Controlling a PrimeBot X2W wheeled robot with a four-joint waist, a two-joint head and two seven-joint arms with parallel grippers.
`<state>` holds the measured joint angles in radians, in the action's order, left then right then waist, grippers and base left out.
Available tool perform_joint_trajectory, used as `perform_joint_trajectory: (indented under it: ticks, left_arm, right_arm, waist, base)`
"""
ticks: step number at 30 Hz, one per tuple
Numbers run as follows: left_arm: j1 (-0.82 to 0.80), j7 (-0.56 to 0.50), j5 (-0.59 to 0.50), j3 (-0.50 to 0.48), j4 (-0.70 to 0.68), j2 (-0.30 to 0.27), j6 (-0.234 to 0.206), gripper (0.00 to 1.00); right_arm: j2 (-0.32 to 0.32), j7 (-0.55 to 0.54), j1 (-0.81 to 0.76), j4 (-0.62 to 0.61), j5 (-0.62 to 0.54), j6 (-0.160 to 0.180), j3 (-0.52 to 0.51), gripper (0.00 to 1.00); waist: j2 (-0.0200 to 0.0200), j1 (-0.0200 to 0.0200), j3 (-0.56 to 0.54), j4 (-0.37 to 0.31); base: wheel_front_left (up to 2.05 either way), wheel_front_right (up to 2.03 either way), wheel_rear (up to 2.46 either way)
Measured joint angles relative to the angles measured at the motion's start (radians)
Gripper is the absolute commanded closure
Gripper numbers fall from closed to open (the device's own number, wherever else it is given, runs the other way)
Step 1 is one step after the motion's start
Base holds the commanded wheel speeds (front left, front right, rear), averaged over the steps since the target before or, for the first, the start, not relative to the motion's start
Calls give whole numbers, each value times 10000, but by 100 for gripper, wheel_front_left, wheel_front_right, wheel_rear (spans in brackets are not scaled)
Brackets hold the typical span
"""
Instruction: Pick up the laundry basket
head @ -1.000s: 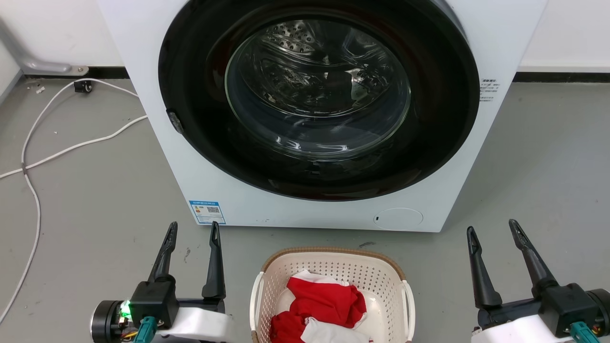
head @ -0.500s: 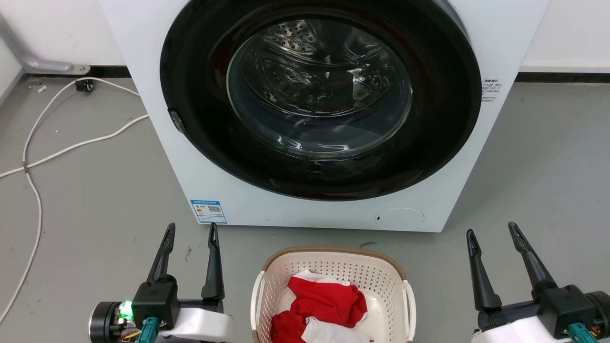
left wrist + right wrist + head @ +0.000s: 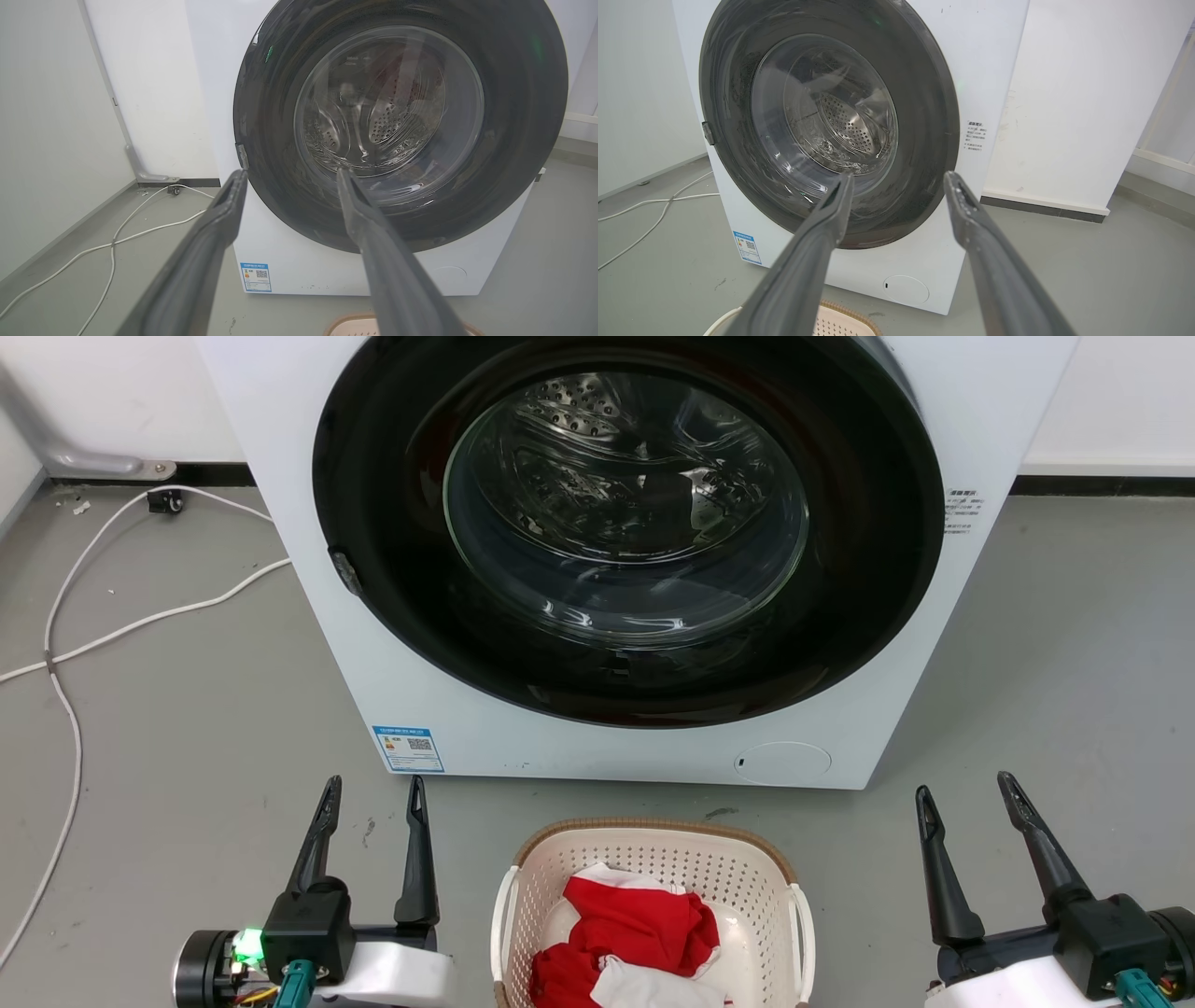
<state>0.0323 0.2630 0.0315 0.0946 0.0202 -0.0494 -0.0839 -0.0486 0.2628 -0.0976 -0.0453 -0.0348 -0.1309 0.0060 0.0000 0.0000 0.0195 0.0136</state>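
Ideally I steer left gripper [image 3: 374, 784] and right gripper [image 3: 964, 784], fingers spread and empty, onto the handles [image 3: 501, 915] of the laundry basket [image 3: 653, 863] at six o'clock.

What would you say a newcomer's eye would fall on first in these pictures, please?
First the white washer with its big dark round door, at the top centre of the head view. Next the cream basket on the floor in front of it, holding red and white cloth. The left tool and right tool stand open either side of the basket, touching nothing.
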Motion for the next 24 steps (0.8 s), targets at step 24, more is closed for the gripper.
perform_joint_trajectory:
  ticks: [24]
  left_arm:
    - [-12, 0, 61, -33, 119, 0, -42, 0]
  right_arm:
    - [-2, 2, 50, -6, -44, 0, 35, 0]
  waist:
    - [0, 0, 41, -63]
  base:
    - [0, 0, 0]
